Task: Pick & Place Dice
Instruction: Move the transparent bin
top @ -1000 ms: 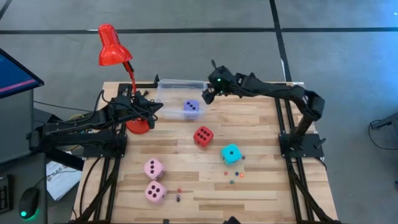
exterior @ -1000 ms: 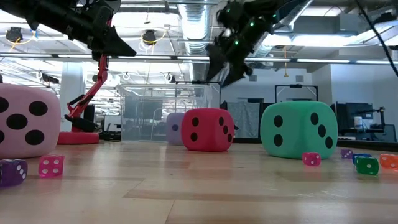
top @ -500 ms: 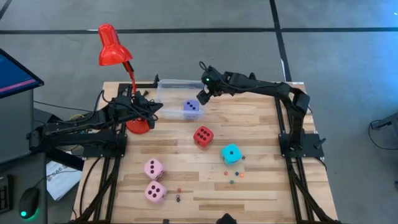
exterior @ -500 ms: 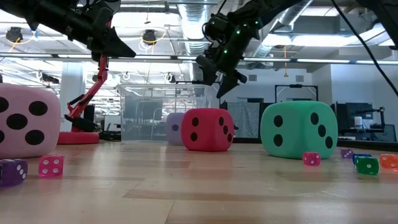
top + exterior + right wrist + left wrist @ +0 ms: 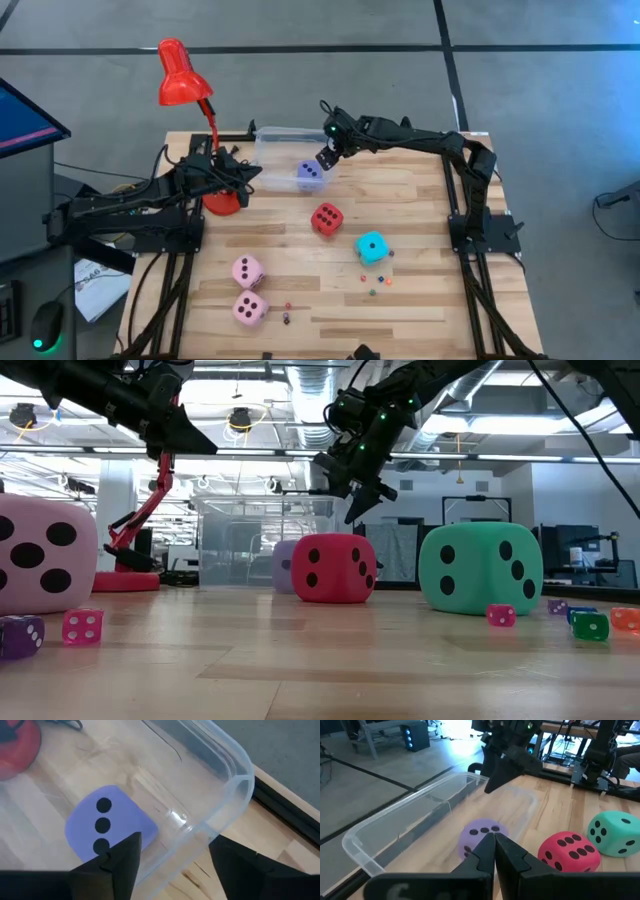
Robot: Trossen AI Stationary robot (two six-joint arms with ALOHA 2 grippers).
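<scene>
The dice: only the lavender die [image 5: 309, 174] lies in the clear bin [image 5: 268, 140]; four wait on the table [image 5: 420, 300]. The right gripper [image 5: 325, 159] hovers over it, jaws spread (empty).

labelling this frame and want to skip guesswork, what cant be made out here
- Lavender die: in the low view the red die covers most of it; whether it sits inside the clear bin or just in front is unclear.
- Right gripper: above the bin's rim; its jaws are apart, touching nothing.
- Small dice: pips too small in the high view.
- One pink die: cut by the low view's edge.
</scene>
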